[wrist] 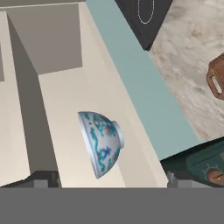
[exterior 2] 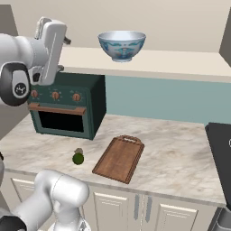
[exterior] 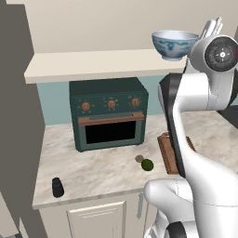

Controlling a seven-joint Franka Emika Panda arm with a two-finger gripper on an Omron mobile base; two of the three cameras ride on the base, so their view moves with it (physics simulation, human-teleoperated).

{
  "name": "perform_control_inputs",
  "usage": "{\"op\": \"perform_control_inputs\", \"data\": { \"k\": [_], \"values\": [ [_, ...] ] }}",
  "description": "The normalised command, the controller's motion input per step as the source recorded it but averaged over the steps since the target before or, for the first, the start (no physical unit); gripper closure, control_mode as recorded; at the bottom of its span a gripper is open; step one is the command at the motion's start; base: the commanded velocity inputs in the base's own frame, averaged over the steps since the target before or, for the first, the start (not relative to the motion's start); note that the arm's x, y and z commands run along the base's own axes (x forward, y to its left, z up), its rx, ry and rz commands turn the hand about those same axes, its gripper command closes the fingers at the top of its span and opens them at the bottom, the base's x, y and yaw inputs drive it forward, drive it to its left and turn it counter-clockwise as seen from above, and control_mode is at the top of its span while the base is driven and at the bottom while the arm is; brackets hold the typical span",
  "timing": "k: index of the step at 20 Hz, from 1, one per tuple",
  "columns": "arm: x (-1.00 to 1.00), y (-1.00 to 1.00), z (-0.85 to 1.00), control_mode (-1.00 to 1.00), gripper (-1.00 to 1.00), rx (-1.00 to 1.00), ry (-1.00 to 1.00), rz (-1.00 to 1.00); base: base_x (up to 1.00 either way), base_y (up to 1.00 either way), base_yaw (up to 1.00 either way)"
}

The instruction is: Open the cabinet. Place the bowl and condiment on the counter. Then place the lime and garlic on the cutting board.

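Nearest you, the shaker (exterior: pixel 57 187) stands on the counter (exterior: pixel 93 172) by its front edge, so the condiment step reads as done. Further back, the lime (exterior: pixel 147 164) and garlic (exterior: pixel 139 158) lie on bare counter just beside the board (exterior 2: pixel 119 158), not on it; both remain to be moved. Beyond them, the bowl (exterior 2: pixel 121 45) sits upright on the open cabinet shelf (exterior 2: pixel 171 61). The gripper (wrist: pixel 113 179) is raised to shelf height and aimed at the bowl; its fingertips (wrist: pixel 43 180) stand wide apart, holding nothing, likely to grasp the rim
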Motion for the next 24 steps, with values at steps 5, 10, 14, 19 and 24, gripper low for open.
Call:
{"op": "perform_control_inputs", "data": {
  "k": [5, 10, 14, 19, 24],
  "values": [
    [0.22, -0.10, 0.00, -1.00, -1.00, 0.00, -0.04, 0.00, 0.00, 0.00, 0.00],
    [0.29, -0.10, -0.03, -1.00, -1.00, 0.00, -0.02, 0.00, 0.00, 0.00, 0.00],
    [0.30, -0.10, 0.00, -1.00, -1.00, 0.00, 0.00, 0.00, 0.00, 0.00, 0.00],
    [0.23, -0.10, 0.00, -1.00, -1.00, 0.00, 0.00, 0.00, 0.00, 0.00, 0.00],
    [0.24, -0.06, -0.02, -1.00, -1.00, 0.00, 0.00, 0.00, 0.00, 0.00, 0.00]
  ]
}}
